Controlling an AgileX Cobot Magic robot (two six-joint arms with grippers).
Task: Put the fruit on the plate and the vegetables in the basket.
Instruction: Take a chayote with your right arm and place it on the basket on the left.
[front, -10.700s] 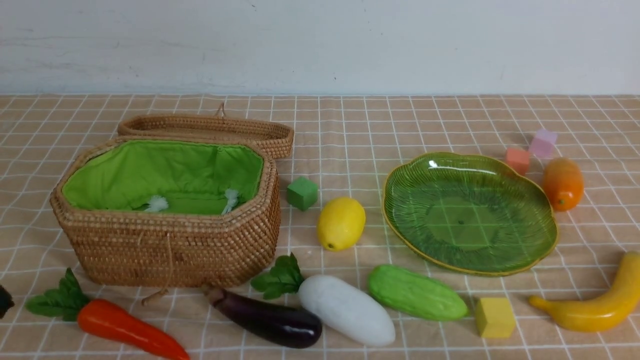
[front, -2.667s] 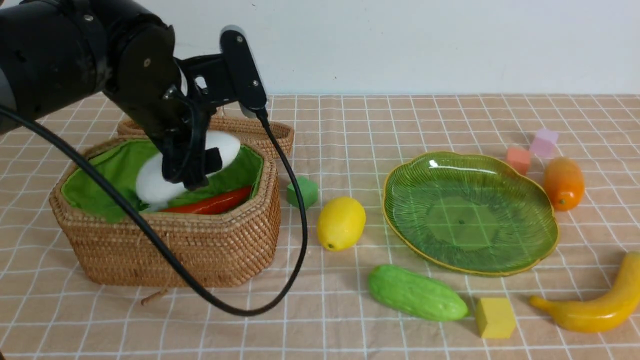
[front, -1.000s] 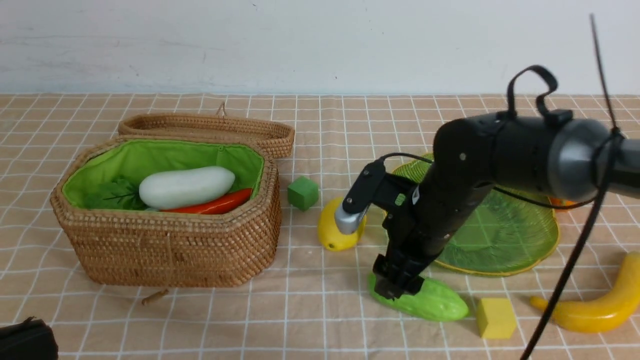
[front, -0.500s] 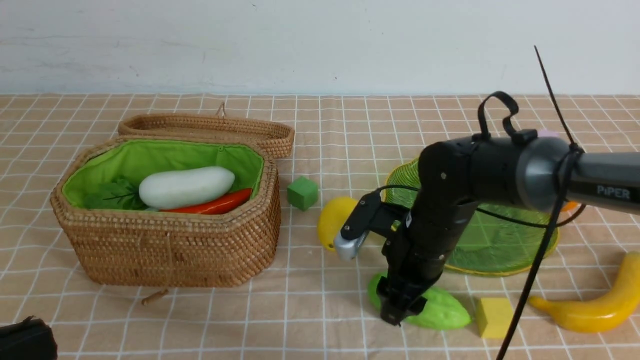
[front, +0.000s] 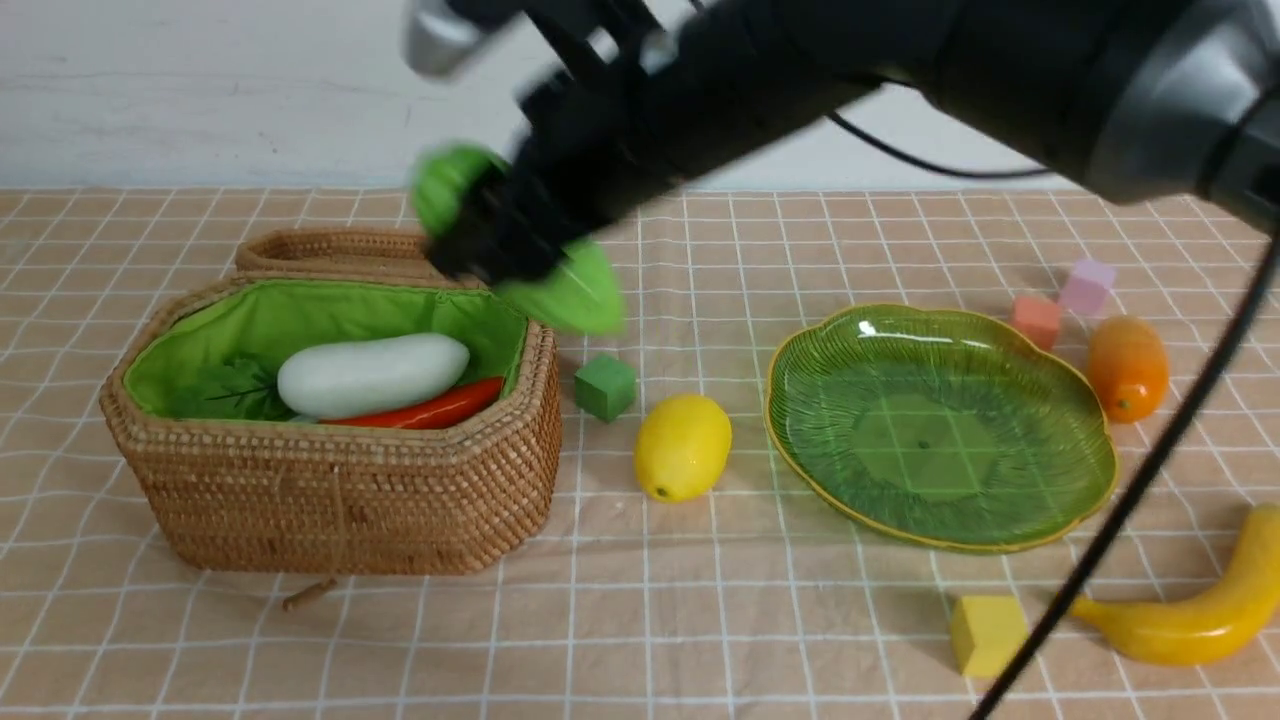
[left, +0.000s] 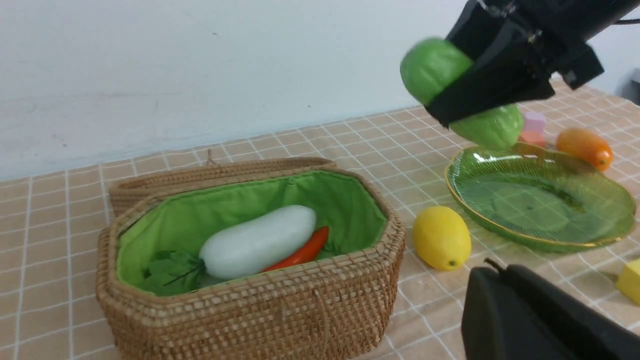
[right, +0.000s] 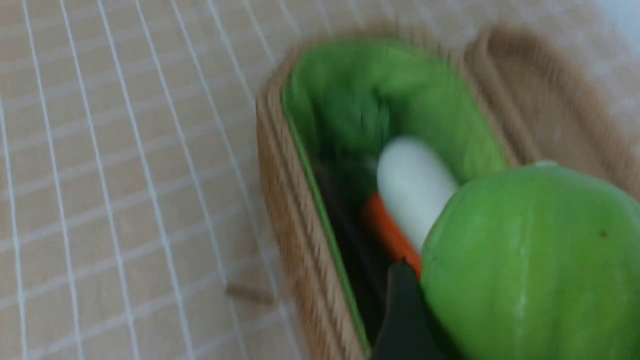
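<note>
Now the right gripper (front: 510, 235) is holding the cucumber (front: 578, 292) in the air. Its jaws are closing across the middle, so a green end is sticking out on each side. From the front it is hanging above the far right corner of the basket (front: 330, 500), near the lid (front: 330, 245), but the arm is looking blurred there. The left wrist view is giving a sharper look, with one black finger (left: 480, 95) lying flat against the cucumber's side.

The right wrist view is looking past the cucumber down into the basket. There the radish (front: 370, 375) is lying on the carrot (front: 440, 408), and beside the carrot a dark shape is showing which I cannot identify. The front view is hiding that shape behind the basket wall.

Only the front view is showing all the fruit. The lemon (front: 683, 445) is lying between basket and plate (front: 940, 430), the mango (front: 1127, 367) just beyond the plate's right side, and the banana (front: 1190, 620) at the near right edge.

The left gripper (left: 495, 295) is appearing only in its own wrist view, as a dark body. It is closed, with nothing in it.
</note>
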